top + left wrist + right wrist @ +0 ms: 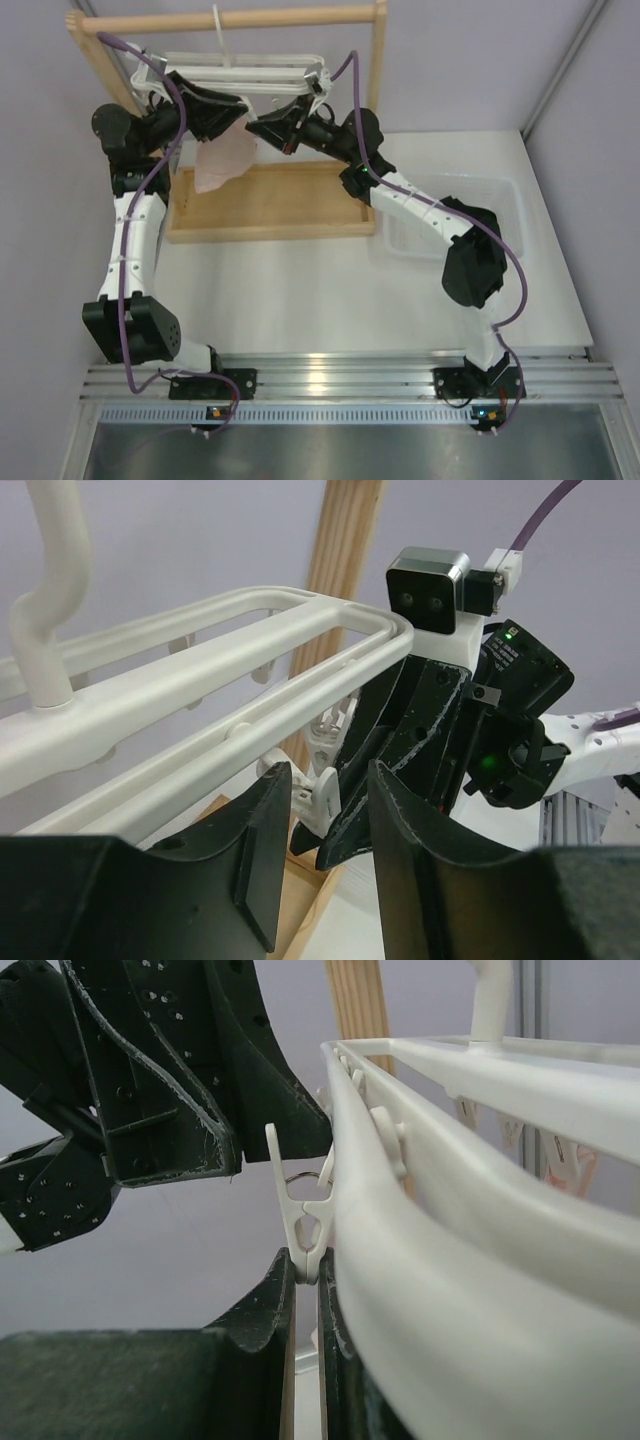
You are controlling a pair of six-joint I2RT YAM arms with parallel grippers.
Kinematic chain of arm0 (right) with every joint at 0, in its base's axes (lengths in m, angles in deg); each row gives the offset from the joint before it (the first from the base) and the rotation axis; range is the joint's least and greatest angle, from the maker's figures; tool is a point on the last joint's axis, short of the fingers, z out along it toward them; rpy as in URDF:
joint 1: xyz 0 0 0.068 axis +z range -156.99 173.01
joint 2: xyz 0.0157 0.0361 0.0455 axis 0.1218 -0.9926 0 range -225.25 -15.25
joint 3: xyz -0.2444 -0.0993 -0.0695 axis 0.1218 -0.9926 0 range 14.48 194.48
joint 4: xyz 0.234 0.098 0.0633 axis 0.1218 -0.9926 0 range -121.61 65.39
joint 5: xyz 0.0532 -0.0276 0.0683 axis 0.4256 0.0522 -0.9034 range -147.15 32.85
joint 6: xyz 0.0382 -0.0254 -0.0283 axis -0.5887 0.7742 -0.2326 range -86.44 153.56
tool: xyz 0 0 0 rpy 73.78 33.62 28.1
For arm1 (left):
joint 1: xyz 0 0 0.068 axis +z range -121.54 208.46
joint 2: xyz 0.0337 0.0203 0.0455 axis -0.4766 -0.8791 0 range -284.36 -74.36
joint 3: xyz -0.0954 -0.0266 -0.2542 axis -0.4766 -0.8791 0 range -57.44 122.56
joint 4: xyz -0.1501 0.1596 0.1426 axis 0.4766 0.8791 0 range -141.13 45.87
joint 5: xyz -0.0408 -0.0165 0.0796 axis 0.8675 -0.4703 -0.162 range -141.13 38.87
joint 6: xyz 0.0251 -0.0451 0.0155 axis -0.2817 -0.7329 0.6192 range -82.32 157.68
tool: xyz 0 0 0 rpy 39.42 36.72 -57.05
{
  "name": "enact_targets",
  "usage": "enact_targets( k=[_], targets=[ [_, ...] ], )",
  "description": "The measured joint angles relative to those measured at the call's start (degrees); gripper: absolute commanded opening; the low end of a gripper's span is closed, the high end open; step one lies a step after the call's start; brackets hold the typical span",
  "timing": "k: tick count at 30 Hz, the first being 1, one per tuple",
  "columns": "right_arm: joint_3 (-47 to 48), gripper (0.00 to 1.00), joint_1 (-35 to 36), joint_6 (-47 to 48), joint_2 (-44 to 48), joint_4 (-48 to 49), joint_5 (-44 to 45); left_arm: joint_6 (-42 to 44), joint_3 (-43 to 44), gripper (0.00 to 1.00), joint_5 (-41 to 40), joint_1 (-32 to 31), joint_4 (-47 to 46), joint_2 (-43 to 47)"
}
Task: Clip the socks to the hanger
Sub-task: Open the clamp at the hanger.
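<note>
I am judging this the clip-opening step: the right gripper (305, 1295) is pinching a clip (303, 1222) on the hanger (430, 1230) — its rail just beside the fingers. The left gripper (330, 790) is hovering spread, facing it. A pink sock is showing just below the grippers.

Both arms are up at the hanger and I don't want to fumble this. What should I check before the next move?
1. Right gripper on a clip: ok, its fingers pinch one end.
2. Left gripper open: ok, fingers are apart with nothing between them.
3. Sock ready at the clip: cannot tell, a pink sock shows just below the grippers.
4. Clip spread enough to take a sock: cannot tell.
5. Hanger hooked on the rod: ok.
6. Clearance between the two grippers: cannot tell, they are very close.
</note>
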Motion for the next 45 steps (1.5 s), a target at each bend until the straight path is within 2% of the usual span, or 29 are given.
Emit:
enact_targets(
  k=[5,9,11,12,16,20,29,38,45],
  targets=[
    [0.63,0.0,0.0,-0.22,-0.5,-0.02,-0.15,0.0,0.0,0.31,0.13,-1.09,-0.09,-0.02],
    [0.63,0.0,0.02,-0.55,-0.61,0.28,-0.46,0.13,-0.07,0.15,-0.26,-1.2,-0.04,-0.13],
    [0.66,0.04,0.0,-0.61,-0.61,0.31,-0.57,0.2,-0.09,0.11,-0.5,-1.22,0.02,-0.15],
    [0.66,0.07,0.0,-0.59,-0.61,0.24,-0.57,0.2,-0.11,0.08,-0.59,-1.22,0.15,-0.15],
    [0.68,0.33,0.02,1.33,-0.59,-0.83,-0.07,0.35,-0.11,0.0,-1.49,-1.27,1.44,-0.15],
    [-0.31,0.45,0.26,8.11,-0.11,-4.72,3.13,1.33,-0.11,0.0,-3.56,-1.42,5.35,-0.13],
    [-3.28,0.49,3.17,26.73,2.84,-9.55,13.88,4.68,-0.11,0.0,-8.48,-2.29,13.57,1.79],
    [-3.26,0.5,6.05,37.68,3.69,-9.53,18.29,7.61,0.28,0.0,-10.4,-2.62,17.29,2.56],
    [-2.73,0.45,6.97,41.7,3.67,-9.6,21.7,9.94,0.85,0.0,-11.87,-3.28,19.67,2.62]
  ],
)
